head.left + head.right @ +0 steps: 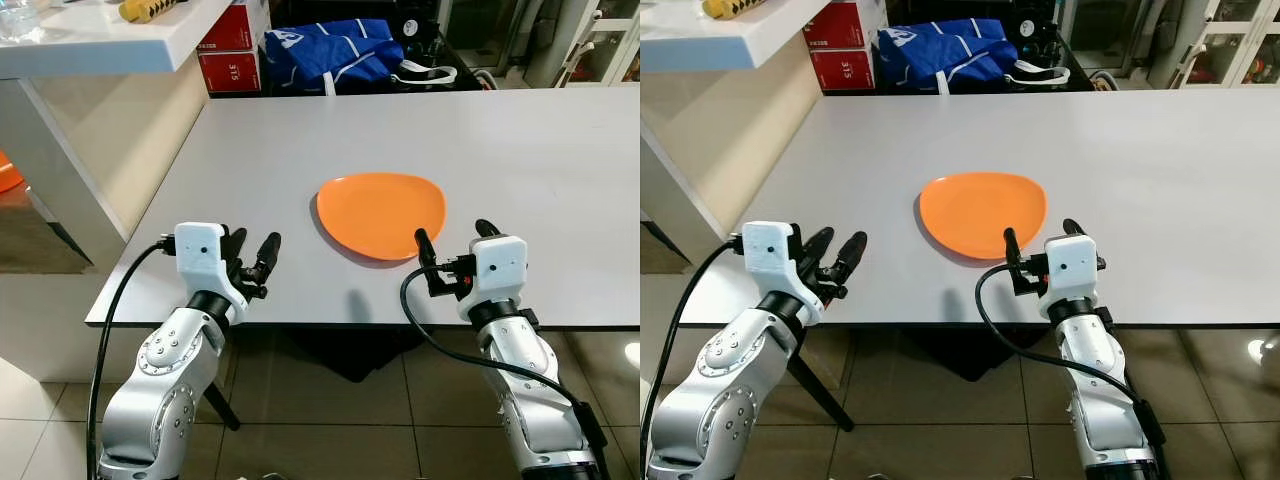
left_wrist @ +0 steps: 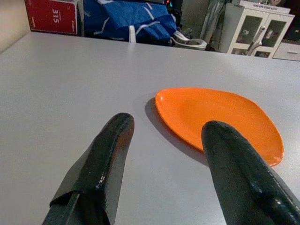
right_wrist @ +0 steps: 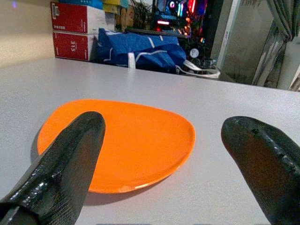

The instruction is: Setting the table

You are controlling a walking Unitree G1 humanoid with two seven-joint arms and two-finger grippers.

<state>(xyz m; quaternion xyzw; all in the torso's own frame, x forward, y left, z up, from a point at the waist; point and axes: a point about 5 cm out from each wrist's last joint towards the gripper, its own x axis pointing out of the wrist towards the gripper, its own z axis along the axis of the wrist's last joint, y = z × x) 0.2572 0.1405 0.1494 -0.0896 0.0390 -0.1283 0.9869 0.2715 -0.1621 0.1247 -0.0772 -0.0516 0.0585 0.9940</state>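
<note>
Orange plate (image 1: 381, 213), smooth plastic with a soft sheen, is lying just ahead of the right gripper (image 1: 452, 236), whose black fingers (image 3: 61, 173) are showing a fine rough grain. Table (image 1: 560, 170) is presenting a matt grey laminate. Left gripper (image 1: 252, 247) fingers (image 2: 101, 168) are looking glossy, faintly scuffed. Blue bag (image 1: 335, 52) beyond appears cloth.

Grey table in a cluttered, tiled room

A large pale grey table (image 1: 300, 150) fills the middle, standing on a floor of glossy beige-brown tiles (image 1: 330, 430) that catch a bright glint of light at the robot's right. To the left rises a white counter (image 1: 110, 45) on a cream base. Behind the table's far edge sit stacked red boxes (image 1: 232, 45) and a blue bag (image 1: 330, 55) with white straps. A white cabinet (image 2: 255, 30) with glazed doors stands far right, beside a curtain (image 3: 281, 42).
</note>
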